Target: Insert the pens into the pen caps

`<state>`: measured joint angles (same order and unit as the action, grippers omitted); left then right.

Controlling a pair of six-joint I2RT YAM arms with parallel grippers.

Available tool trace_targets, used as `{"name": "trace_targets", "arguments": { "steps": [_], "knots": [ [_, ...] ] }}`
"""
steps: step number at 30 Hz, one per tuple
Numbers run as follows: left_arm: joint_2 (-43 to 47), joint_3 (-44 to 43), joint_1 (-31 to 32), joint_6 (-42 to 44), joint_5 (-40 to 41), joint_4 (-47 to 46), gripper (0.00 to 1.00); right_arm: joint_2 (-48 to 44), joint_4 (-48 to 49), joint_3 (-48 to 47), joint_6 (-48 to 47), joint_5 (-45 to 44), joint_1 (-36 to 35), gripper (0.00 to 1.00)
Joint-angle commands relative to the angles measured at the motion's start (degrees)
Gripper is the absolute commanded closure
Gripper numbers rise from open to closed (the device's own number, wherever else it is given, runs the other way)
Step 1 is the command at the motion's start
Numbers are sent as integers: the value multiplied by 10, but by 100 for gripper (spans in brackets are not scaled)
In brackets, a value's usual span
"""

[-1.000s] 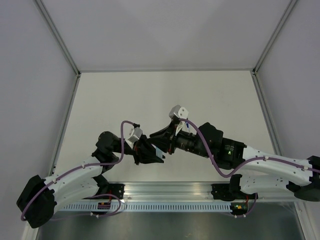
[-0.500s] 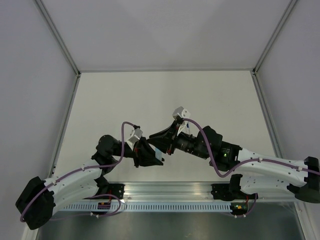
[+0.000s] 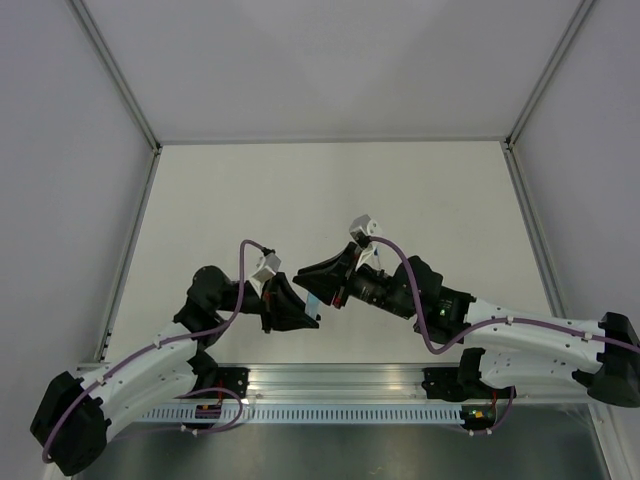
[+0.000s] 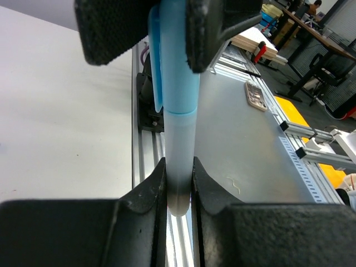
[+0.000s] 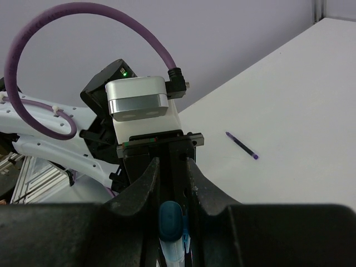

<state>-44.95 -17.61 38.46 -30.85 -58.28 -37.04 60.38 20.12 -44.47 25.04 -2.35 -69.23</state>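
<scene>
My left gripper (image 4: 179, 189) is shut on the pale, clear barrel of a pen (image 4: 179, 161). The pen's far end sits inside a pale blue pen cap (image 4: 175, 61) with a clip. My right gripper (image 5: 170, 183) is shut on that cap, whose rounded dark-blue end (image 5: 170, 219) shows between its fingers. From above, the left gripper (image 3: 303, 312) and the right gripper (image 3: 324, 287) meet tip to tip over the table's near middle, the light-blue cap (image 3: 314, 301) between them. A slim dark pen (image 5: 241, 146) lies loose on the white table.
An aluminium rail (image 3: 340, 385) runs along the near edge by the arm bases. Grey walls with metal posts (image 3: 130, 110) close in the white table (image 3: 420, 190). The left wrist's camera block (image 5: 136, 97) and purple cable face the right gripper closely.
The joined grippers have sunk slightly lower over the table. Both grips stay as they were, and both arms have shifted pose a little.
</scene>
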Motion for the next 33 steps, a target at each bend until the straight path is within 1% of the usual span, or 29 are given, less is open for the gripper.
{"name": "trace_targets", "arguments": {
  "steps": [1,10,14,18,22,24,26,27,28,30,32,33],
  "knots": [
    [10,-64,-44,-17,113,-118,98,25,-141,49,31,103,-23,100],
    [-37,-74,-80,-77,99,-181,98,54,-55,104,62,129,-25,100],
    [-68,-79,-87,-88,99,-201,98,54,-36,121,71,133,-25,100],
    [-82,-81,-96,-103,98,-218,98,53,-37,127,71,133,-29,100],
    [-87,-95,-96,-101,92,-200,98,41,-50,120,64,125,-30,100],
    [-90,-103,-96,-93,82,-163,98,30,-74,89,56,83,-30,100],
    [-91,-103,-96,-82,63,-143,98,14,-134,52,46,35,-29,100],
    [-90,-101,-96,-78,55,-138,98,11,-152,14,36,-12,-26,97],
    [-88,-98,-95,-70,39,-131,98,4,-178,-3,30,-33,-22,88],
    [-81,-95,-95,-57,33,-103,98,-3,-193,-45,18,-97,-13,61],
    [-68,-85,-91,-46,35,-95,98,-9,-199,-68,3,-117,-2,53],
    [-65,-81,-88,-41,40,-87,98,-10,-199,-89,-4,-127,7,47]
  ]
}}
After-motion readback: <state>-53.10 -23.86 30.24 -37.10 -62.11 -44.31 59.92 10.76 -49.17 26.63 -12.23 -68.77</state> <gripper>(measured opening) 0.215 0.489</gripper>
